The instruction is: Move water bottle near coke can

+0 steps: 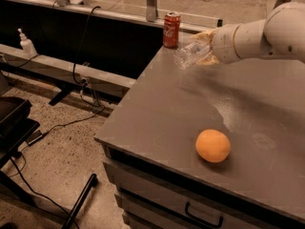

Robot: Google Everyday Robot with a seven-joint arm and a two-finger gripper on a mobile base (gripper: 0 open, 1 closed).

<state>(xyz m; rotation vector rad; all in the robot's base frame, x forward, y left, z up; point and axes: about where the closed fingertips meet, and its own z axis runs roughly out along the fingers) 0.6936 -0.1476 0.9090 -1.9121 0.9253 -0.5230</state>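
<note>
So the gripper (204, 50) is out over the far part of the grey table (157, 123), coming in from the right on the white arm (257, 35), and it's clamped around the water bottle (188, 56). The bottle is up off the surface, tipped way over so its long axis runs roughly left-right, with the free end poking out left and a bit toward the near side.

The thing that matters: the coke can (171, 30) stands upright at the far left corner of the table, and it lies left of and beyond the bottle's free end. They're close but apart, not touching. So I'd guess there's only a little travel left, plus righting the bottle and setting it down without clipping the can, which sits right by the edge.

What I can't make out: the fingers are mostly buried behind the bottle and wrist, so how deep the grip is stays unclear. Can't tell which end has the cap either, and the label isn't readable. The orange (213, 146) sits well apart on the near side, out of the way.
</note>
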